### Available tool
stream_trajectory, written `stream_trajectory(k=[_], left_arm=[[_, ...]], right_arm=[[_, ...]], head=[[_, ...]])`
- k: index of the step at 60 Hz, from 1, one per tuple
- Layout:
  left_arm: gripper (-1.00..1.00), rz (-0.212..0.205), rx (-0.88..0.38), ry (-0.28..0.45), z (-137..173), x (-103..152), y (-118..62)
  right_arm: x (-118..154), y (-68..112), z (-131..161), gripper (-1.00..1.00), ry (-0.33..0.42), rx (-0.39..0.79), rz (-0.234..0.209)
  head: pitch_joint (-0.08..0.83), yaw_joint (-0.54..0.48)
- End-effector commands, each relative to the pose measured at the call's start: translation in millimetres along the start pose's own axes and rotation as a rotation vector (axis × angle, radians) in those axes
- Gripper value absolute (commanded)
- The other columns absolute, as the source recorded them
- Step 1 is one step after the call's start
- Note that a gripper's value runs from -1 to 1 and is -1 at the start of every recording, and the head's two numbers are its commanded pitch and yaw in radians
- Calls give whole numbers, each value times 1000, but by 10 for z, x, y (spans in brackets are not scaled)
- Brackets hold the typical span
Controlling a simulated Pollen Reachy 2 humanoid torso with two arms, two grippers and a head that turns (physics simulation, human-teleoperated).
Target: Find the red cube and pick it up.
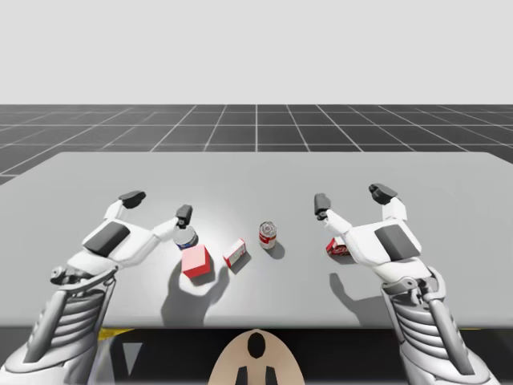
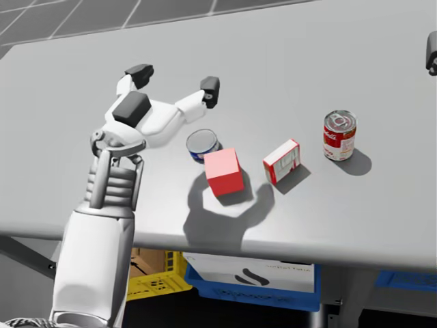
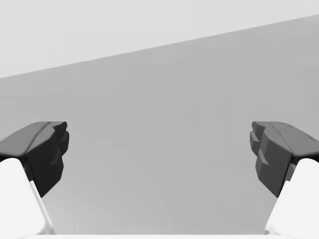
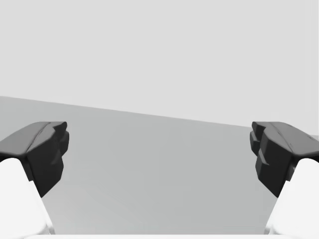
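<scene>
Left gripper [image 1: 159, 204] and right gripper [image 1: 353, 196] both spread wide, nothing held; red cube [image 2: 224, 171] stands free on the table [image 1: 449, 241].
Cube is near the front edge, with a blue can [image 2: 202, 143] just beside its far-left corner and a red-and-white box [image 2: 282, 161] near on its right, gap between. A red-and-white can [image 2: 339, 134] stands further right. Left gripper hangs beyond the blue can; right gripper is well apart from the cube. Bare tabletop runs from both grippers to the far edge.
</scene>
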Motion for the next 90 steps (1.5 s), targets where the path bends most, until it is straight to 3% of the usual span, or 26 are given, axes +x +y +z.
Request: stream_trajectory(k=[1,19,35,90], left_arm=[[-1000,-38,-226,83,195,-96,89],[-1000,6,-513,181,480,-488,335],[-1000,-16,-636,209,524,-670,371],[-1000,-62,-698,290,50,-958,35]], right_arm=[[-5,10,4,-1000,2,-1,-7],[-20,30,-2,-1000,6,3,-7],[-20,36,2,-1000,6,4,-7],[-7,32,14,-1000,-2,10,-2]], head=[[751,302],[751,313],[751,314],[753,299]])
